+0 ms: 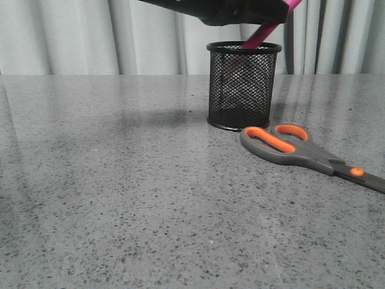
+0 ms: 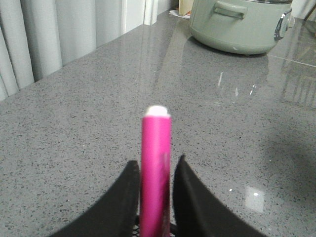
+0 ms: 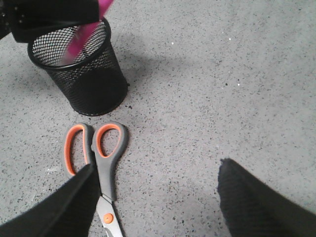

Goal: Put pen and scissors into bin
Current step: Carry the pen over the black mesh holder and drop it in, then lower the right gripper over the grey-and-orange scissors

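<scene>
- Front view: left pincer [image 1: 274,13] grips the pen [image 1: 258,36] above the bin [image 1: 243,84], pen tilted, its lower end inside the rim.
- Scissors [image 1: 301,149] lie flat on the worktop [image 1: 120,180] just beside the bin.
- Right pincer [image 3: 158,197] hangs spread wide above the scissors, handles near one finger.

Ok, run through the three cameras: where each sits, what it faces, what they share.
Front: low at the table edge, facing forward at the bin and scissors; left arm overhead.
Left wrist: above the bin, looking along the pen between its fingers.
Right wrist: looking down at the scissors and bin; open fingers show.
Shared: all three show the pen.
</scene>
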Robot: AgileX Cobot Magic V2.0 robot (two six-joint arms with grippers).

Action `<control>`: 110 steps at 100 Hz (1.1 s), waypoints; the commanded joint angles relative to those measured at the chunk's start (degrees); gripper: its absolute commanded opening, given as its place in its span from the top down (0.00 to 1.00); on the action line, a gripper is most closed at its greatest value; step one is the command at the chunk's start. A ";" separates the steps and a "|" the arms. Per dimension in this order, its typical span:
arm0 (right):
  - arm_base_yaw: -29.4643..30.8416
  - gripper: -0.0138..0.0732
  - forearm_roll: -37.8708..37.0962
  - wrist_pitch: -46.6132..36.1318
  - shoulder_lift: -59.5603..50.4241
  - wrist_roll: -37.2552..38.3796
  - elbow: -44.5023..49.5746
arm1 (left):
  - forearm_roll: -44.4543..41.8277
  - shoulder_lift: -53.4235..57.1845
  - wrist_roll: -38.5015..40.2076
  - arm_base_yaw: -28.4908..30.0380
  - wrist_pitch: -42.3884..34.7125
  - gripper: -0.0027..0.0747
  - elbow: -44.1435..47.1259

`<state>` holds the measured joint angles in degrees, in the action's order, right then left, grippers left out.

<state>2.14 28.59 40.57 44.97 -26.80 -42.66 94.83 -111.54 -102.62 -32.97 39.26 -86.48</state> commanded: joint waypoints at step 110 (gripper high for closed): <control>0.35 0.31 24.39 2.46 7.72 -19.21 -1.98 | -24.73 43.17 22.96 23.74 -10.24 0.99 26.60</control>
<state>2.14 48.46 41.51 51.21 -41.38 -42.66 67.07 -76.28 -80.34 -9.41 36.44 -64.62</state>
